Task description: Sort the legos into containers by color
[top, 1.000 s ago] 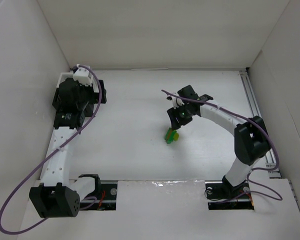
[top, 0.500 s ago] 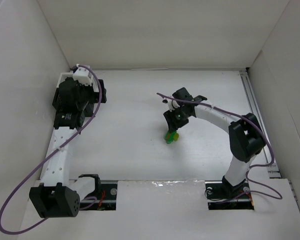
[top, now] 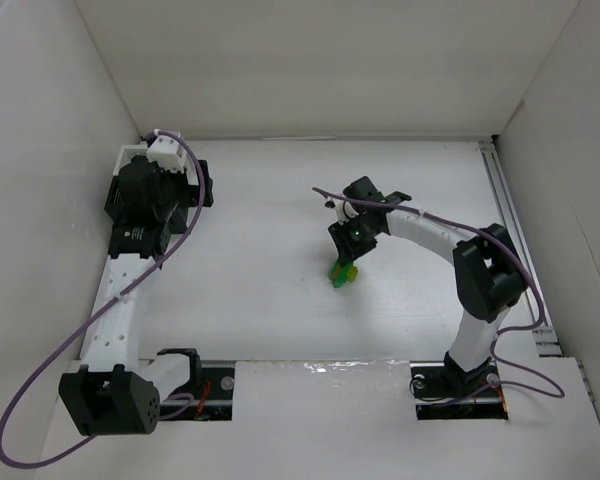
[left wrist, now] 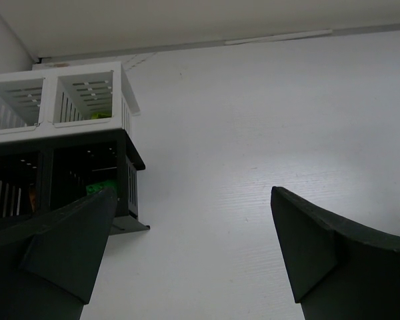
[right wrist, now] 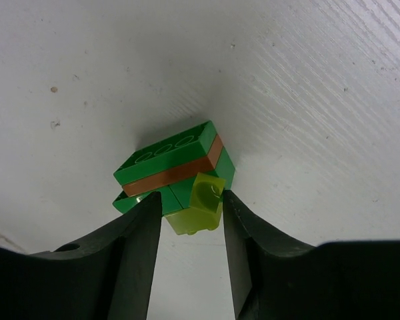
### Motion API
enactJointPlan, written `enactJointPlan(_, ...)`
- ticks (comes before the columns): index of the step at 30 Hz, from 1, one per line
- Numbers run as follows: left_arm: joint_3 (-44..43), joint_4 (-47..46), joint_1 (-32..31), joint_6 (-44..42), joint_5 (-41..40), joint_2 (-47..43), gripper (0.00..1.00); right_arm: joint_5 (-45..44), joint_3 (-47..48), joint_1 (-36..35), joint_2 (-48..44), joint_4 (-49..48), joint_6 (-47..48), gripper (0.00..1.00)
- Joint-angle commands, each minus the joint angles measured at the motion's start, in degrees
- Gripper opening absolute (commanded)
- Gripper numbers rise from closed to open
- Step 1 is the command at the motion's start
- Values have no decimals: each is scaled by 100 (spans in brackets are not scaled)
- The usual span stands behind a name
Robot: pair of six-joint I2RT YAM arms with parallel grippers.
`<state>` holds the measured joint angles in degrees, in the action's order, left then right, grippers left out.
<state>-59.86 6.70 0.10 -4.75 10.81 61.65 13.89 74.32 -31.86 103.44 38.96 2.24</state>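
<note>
A clump of legos lies mid-table: green bricks [right wrist: 170, 157] with an orange layer [right wrist: 180, 172] and a yellow-green brick [right wrist: 210, 190] at the front, also seen from above as the clump [top: 340, 272]. My right gripper [right wrist: 191, 203] [top: 344, 258] is down on it. Its jaws are narrowly open on either side of the yellow-green brick, the right finger against it and a thin gap on the left. The containers [left wrist: 87, 127], a black slatted rack with a white rim, stand at far left. My left gripper [left wrist: 193, 193] is wide open beside them, holding nothing.
Small green [left wrist: 101, 187] and yellow-green [left wrist: 100, 115] pieces show inside the rack's compartments. White walls enclose the table on three sides. A metal rail [top: 510, 230] runs along the right edge. Purple cables trail from both arms.
My right gripper has shifted slightly left and down onto the lego clump, and its jaws have narrowed around the yellow-green brick. The left arm has not moved.
</note>
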Motion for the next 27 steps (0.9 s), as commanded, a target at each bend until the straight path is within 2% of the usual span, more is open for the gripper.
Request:
enactJointPlan(1,62,-239,17,-52,-35,-65,100,-62,240,-31,45,-46,-66,47)
enactJointPlan(7,62,-239,17,-157,-35,-65,100,-115,293,-31,98,-46,-13,37)
enactJointPlan(10,114,-362,17,-228,149,-65,100,-115,293,-31,150,-46,-13,30)
enactJointPlan(11,271,-432,17,-306,298,-143,100,-115,293,-31,81,-46,65,25)
enactJointPlan(14,518,-643,87,-499,1255,-477,100,262,564,-31,-69,85,198,20)
enactJointPlan(16,641,-791,87,-571,1964,-723,100,744,784,83,-218,321,435,17)
enactJointPlan(20,879,-1021,87,-501,2818,-979,100,2385,1451,460,-386,664,646,14)
enactJointPlan(21,879,-1021,87,-500,2978,-979,100,2660,1914,522,-307,796,742,14)
enactJointPlan(23,932,-1021,87,-500,3582,-979,97,3292,2409,689,-27,1112,682,14)
enactJointPlan(24,932,-1021,87,-570,3838,-979,97,3905,2620,837,70,1114,551,14)
enactJointPlan(27,1107,-1161,87,-694,4611,-1085,97,4611,2983,839,203,1018,269,14)
